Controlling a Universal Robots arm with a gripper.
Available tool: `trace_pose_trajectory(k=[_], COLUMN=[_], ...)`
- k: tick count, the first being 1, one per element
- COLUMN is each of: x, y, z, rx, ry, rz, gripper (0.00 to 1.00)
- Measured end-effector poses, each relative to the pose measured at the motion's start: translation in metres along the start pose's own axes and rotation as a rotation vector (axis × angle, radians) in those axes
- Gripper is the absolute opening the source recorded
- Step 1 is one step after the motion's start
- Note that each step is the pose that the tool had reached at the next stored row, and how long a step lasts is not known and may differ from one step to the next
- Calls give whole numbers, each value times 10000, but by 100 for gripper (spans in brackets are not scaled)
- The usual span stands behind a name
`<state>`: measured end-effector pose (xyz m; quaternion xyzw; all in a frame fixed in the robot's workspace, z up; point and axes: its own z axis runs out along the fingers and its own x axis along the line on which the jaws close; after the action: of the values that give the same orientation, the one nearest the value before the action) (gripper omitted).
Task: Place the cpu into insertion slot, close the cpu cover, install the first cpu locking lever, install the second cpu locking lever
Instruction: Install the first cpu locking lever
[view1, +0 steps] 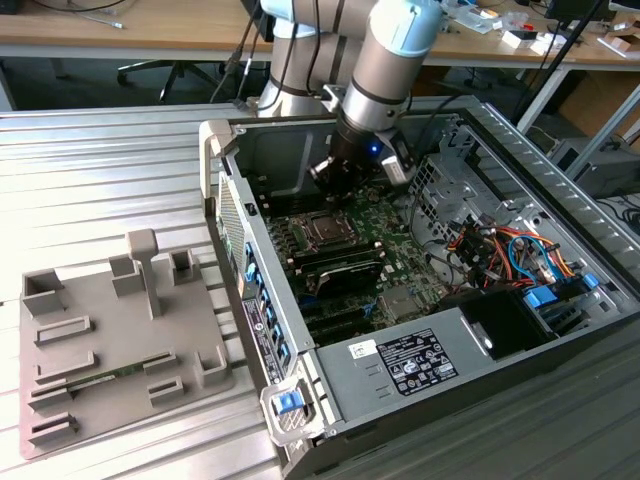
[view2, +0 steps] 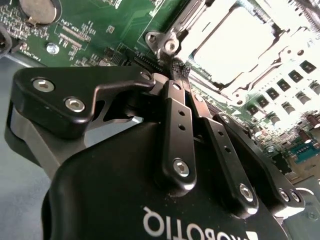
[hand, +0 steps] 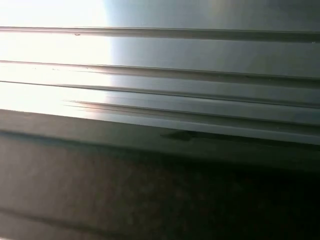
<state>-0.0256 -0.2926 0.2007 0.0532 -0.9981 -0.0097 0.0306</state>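
Second wrist view gives me the black fingers (view2: 176, 75) pressed together with nothing visibly between them, tips at the corner of the square silvery metal cpu cover (view2: 172, 35), which lies flat over the silvery-grey cpu (view2: 235, 45).

No legible text apart from brand print, labels unreadable
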Motion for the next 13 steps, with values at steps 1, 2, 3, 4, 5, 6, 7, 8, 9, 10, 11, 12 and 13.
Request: trace_pose_trajectory(k=[1, 2, 3, 4, 5, 6, 7, 8, 9, 10, 11, 12, 13], x=[-1, -1, -1, 1, 4, 5, 6, 8, 15, 21, 24, 26, 29], y=[7, 8, 11, 11, 9, 9, 5, -5, -73, -125, -160, -189, -218], z=[0, -7, -24, -53, -81, -100, -115, -119, -121, -122, -122, -122, -124], rx=[-11, -29, -67, -81, -83, -97, -116, -129, -162, -181, -195, -208, -222], ry=[-2, -9, -24, -24, -19, -22, -23, -24, -28, -29, -31, -33, -32], rz=[-1, -3, -4, -5, -4, -6, -10, -9, -11, -11, -11, -13, -14], gripper=[11, 11, 11, 11, 11, 11, 11, 11, 11, 11, 11, 11, 11])
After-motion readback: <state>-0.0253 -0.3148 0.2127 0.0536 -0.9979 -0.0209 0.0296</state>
